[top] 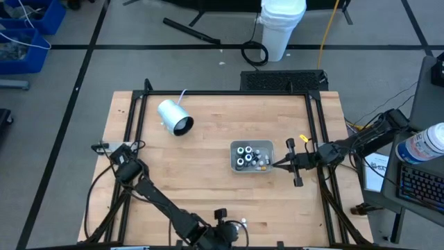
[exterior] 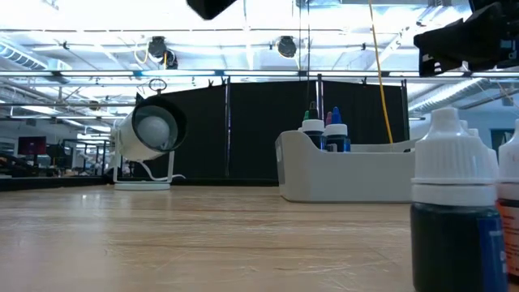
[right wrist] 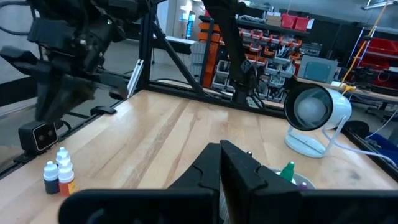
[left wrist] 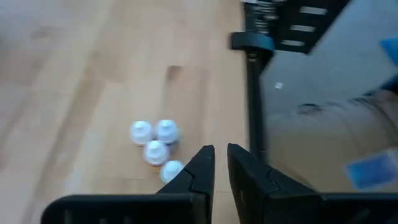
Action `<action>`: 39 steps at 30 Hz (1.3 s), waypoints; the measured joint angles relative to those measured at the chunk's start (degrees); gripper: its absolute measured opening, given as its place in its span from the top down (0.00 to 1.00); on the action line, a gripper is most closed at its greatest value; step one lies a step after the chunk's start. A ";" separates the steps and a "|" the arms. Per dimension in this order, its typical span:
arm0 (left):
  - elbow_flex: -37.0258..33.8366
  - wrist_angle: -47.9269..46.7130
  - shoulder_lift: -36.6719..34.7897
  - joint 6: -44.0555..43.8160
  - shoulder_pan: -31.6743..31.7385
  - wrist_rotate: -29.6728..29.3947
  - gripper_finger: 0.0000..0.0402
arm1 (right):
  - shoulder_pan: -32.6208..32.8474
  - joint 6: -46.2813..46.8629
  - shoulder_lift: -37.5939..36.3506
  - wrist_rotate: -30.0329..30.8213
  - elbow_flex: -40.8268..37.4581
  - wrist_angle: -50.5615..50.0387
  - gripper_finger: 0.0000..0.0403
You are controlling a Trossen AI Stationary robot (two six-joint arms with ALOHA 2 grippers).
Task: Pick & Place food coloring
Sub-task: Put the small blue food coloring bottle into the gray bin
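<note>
Four white-capped food coloring bottles [left wrist: 155, 151] stand clustered on the worktop [left wrist: 74, 81] just beside the left pincer [left wrist: 221, 163], whose fingers stand slightly apart and grip nothing. More bottles [top: 248, 154] sit in the grey tray [top: 234, 165] just in front of the right pincer [top: 276, 165], which is closed together and empty. A white cylinder [top: 175, 117] lies well apart from both.

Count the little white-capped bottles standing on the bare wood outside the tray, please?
4 bottles, clustered tight beside the left gripper; the nearest one sits partly behind its finger, which may hide more.
</note>
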 joint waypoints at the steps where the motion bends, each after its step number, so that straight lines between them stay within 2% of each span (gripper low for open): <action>1: 0.08 0.19 0.07 0.23 0.15 1.13 0.86 | 0.00 -0.13 -0.05 0.01 0.00 0.09 0.99; 5: 0.02 -1.48 0.41 0.27 0.63 3.90 0.75 | 0.00 -0.20 -0.09 0.04 0.00 0.06 0.99; 12: 0.02 -4.26 0.34 -1.76 1.54 1.26 0.49 | 0.00 -0.20 -0.09 0.09 0.00 0.20 0.99; 17: 0.02 -4.85 0.34 -6.36 2.59 2.02 0.38 | 0.00 -0.79 -0.09 0.09 0.00 0.26 0.99; 23: 0.00 -5.20 0.95 -7.62 3.82 5.56 0.36 | 0.00 -1.55 -0.09 0.11 0.00 0.34 0.99; 36: -0.03 -4.42 1.33 -7.15 3.89 6.35 0.36 | -0.02 -1.71 -0.11 0.11 0.00 1.15 0.99; 39: -0.01 -3.76 2.20 -7.18 3.89 8.36 0.36 | 0.00 -1.71 -0.11 0.09 0.00 1.22 0.99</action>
